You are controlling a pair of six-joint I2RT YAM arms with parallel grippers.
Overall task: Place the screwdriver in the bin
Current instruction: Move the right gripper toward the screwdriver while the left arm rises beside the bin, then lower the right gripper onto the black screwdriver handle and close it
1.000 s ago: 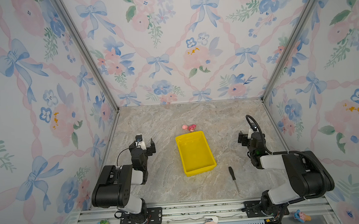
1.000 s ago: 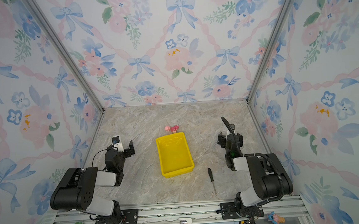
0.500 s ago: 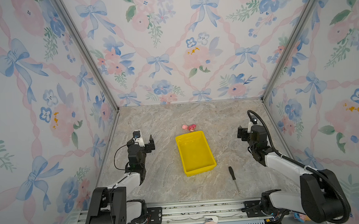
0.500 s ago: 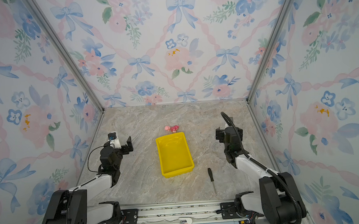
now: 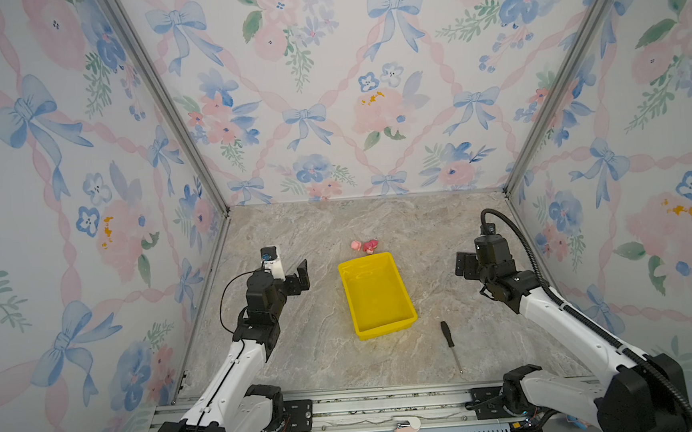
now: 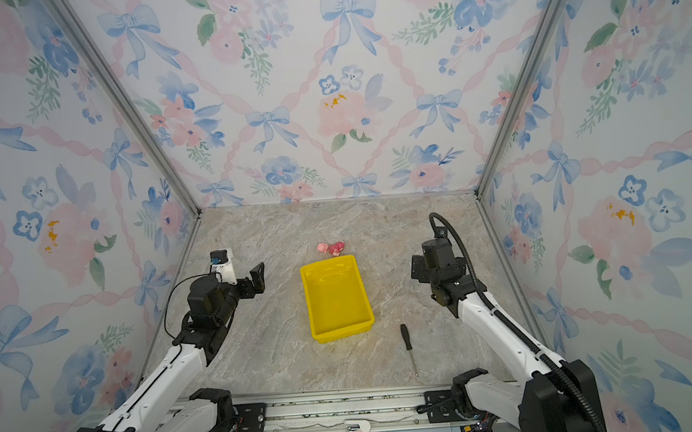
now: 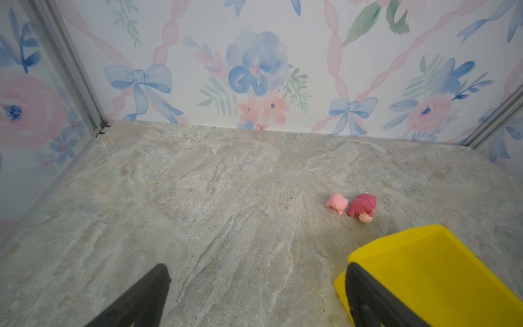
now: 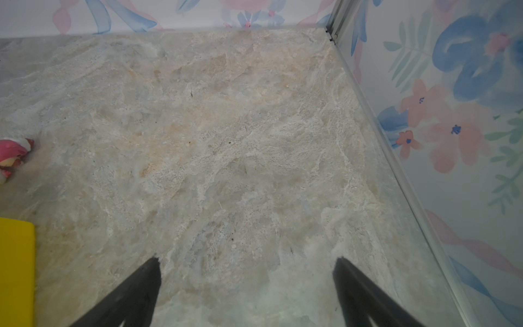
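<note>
Lying just beyond bin (image 5: 377, 298): pink toys (image 5: 364, 245)

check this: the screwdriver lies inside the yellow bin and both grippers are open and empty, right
No: the screwdriver lies on the table beside the bin, as both top views show. The left gripper and right gripper are open and empty.
</note>
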